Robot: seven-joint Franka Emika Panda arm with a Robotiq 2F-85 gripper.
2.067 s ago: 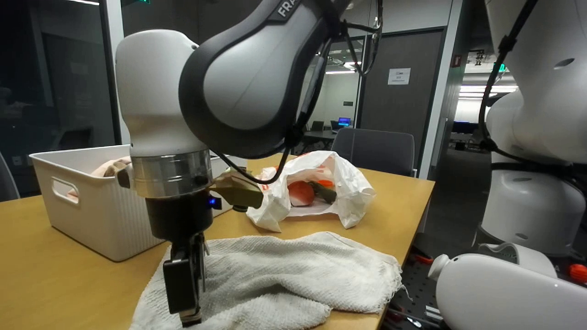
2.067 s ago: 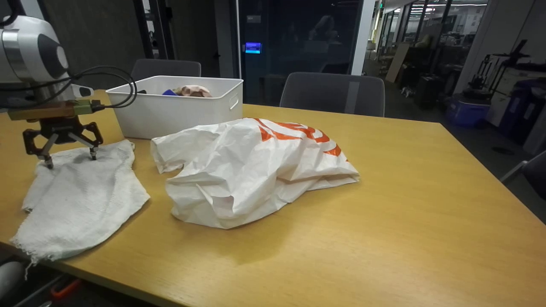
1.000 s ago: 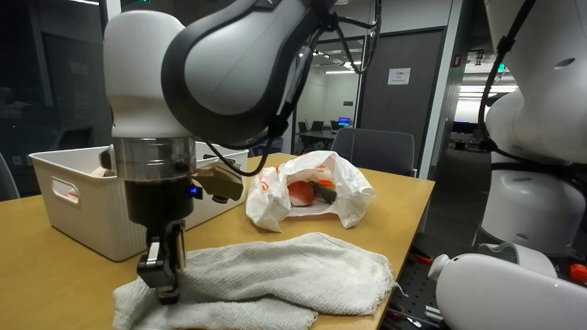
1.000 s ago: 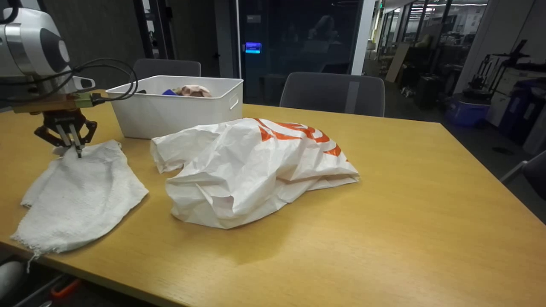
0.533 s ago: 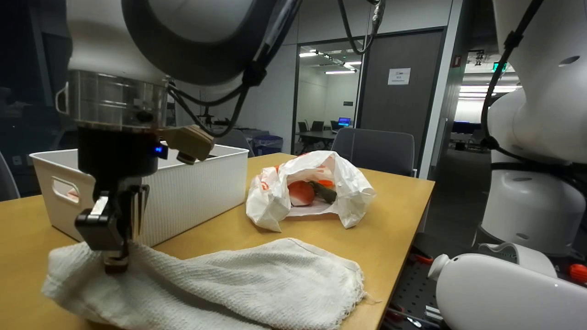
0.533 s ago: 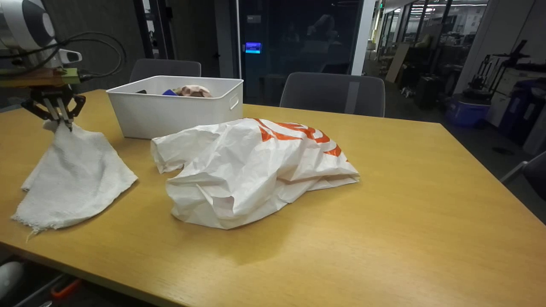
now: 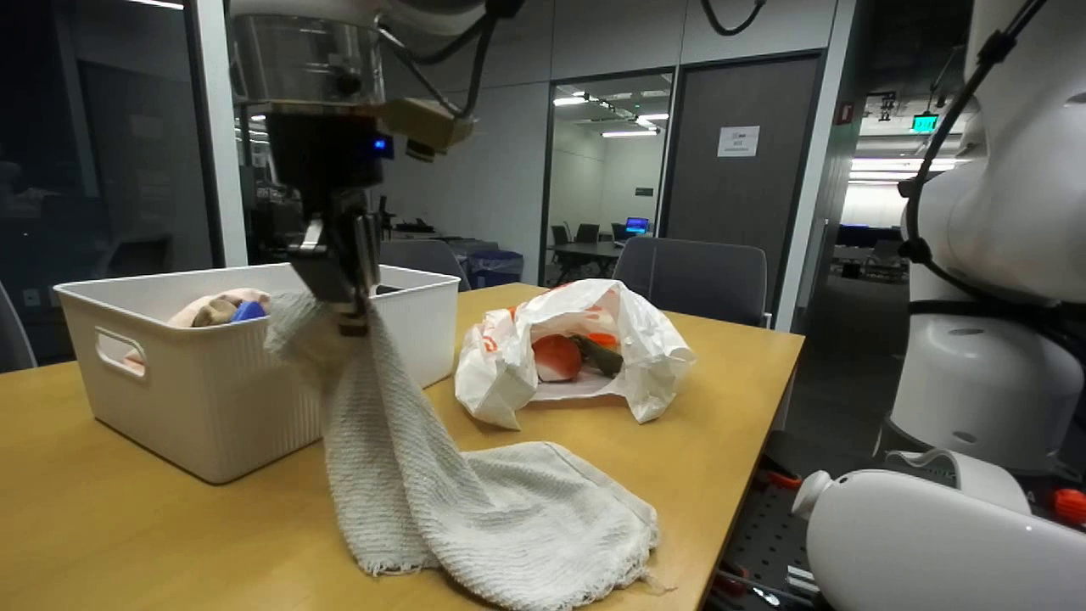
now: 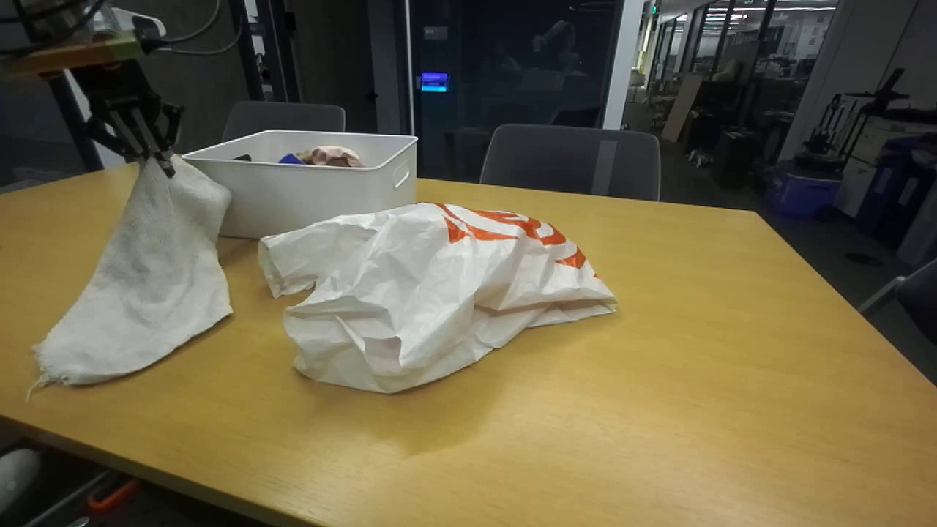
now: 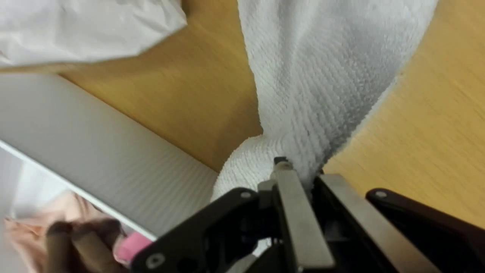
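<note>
1. Gripper (image 9: 301,167), lower centre of wrist view: pinched on towel (image 9: 322,72) near one end. Hold squeeze, lift slowly (pinch depth hidden).
2. Bin (image 9: 102,144), lower left: clear its rim; towel contact unclear, contents (image 9: 89,246) blurred.
3. Frayed end (image 8: 62,366) on table (image 8: 659,329), left of an exterior view: raise before going sideways.

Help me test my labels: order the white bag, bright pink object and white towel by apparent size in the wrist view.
1. White towel
2. White bag
3. Bright pink object
Visible areas only; the picture edge cuts the first two.
</note>
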